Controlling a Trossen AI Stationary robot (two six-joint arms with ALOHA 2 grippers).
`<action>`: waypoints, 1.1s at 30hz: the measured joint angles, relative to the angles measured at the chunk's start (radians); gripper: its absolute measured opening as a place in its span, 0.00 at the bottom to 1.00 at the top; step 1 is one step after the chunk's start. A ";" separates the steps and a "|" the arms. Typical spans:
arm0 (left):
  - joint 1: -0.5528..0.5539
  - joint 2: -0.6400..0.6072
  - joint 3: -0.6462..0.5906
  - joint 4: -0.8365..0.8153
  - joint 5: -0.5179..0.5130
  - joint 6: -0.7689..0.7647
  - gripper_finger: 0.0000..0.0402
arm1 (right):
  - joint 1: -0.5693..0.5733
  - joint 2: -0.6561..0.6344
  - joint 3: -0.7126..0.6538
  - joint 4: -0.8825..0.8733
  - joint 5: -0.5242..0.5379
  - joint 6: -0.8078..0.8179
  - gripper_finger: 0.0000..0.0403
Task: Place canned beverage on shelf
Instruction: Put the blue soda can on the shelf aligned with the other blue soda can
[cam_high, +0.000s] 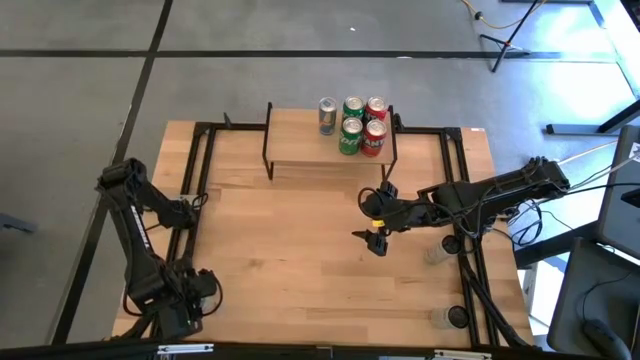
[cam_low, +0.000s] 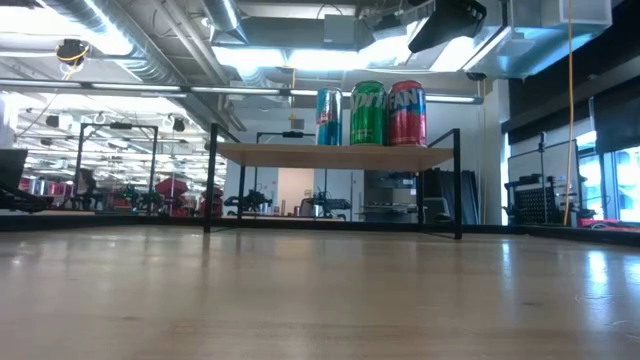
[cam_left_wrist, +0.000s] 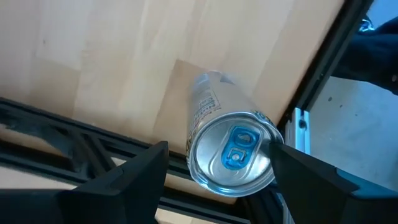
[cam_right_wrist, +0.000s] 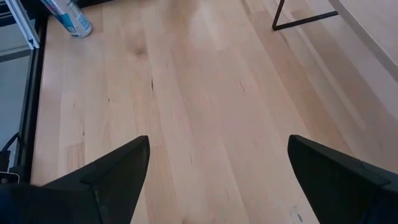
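The shelf (cam_high: 330, 150) stands at the table's far middle on thin black legs and shows level in the low view (cam_low: 335, 155). Several cans stand upright on its top: a silver-blue one (cam_high: 327, 115), green ones (cam_high: 350, 135) and red ones (cam_high: 374, 138). A silver can with a blue tab (cam_left_wrist: 230, 155) stands upright on the table at the near left; it also shows in the right wrist view (cam_right_wrist: 68, 18). My left gripper (cam_left_wrist: 217, 168) is open, one finger on either side of that can's top. My right gripper (cam_high: 375, 220) is open and empty over the table's middle right. My left gripper comes at the silver can from above. One finger (cam_left_wrist: 298, 174) lies right beside the rim of the can's top (cam_left_wrist: 268, 134); I cannot tell whether it touches. The other finger (cam_left_wrist: 137, 174) stands clear of the can.
A black metal frame (cam_high: 205, 160) runs along the table's edges, close to the silver can (cam_left_wrist: 311, 93). Two pale round things (cam_high: 436, 252) (cam_high: 448, 316) sit near the table's right edge. Bare wood (cam_high: 290, 260) lies between the arms, in front of the shelf.
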 joint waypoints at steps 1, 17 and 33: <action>0.000 -0.006 0.001 -0.006 -0.001 -0.007 0.70 | 0.000 0.000 0.000 0.000 0.000 0.000 0.91; 0.012 -0.059 0.044 -0.012 0.028 -0.050 0.75 | 0.000 0.000 0.000 -0.001 0.000 0.003 0.91; -0.006 -0.058 -0.070 0.121 0.014 -0.046 0.98 | 0.000 0.000 0.000 0.002 0.010 0.035 0.91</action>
